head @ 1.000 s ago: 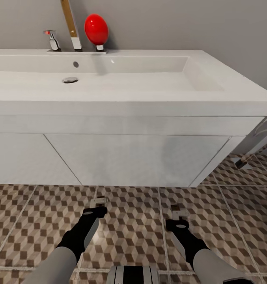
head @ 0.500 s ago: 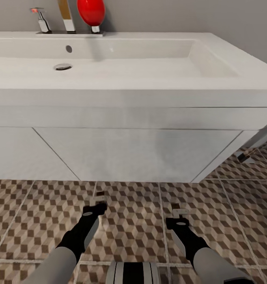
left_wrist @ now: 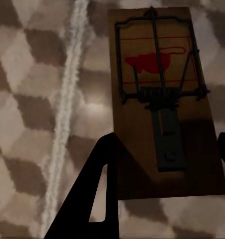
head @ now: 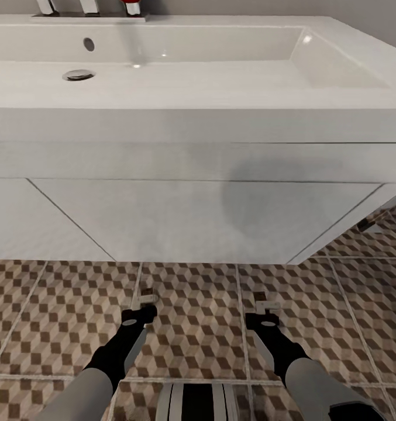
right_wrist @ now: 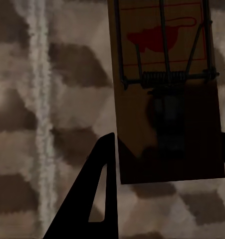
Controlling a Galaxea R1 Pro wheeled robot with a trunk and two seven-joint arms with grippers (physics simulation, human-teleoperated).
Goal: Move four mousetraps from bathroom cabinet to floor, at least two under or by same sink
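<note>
From the head view, both arms reach down over the bathroom floor [head: 198, 327] in front of the white sink [head: 221, 88]. The left gripper [head: 144, 300] and right gripper [head: 264, 305] each carry a small brown board just short of the vanity.

In the left wrist view, a mousetrap [left_wrist: 162, 99] sits between the black fingers [left_wrist: 100, 199], jaws clamped on its near end above the patterned tiles.

In the right wrist view, another mousetrap [right_wrist: 164, 94] is gripped the same way, jaws closed on it.
</note>
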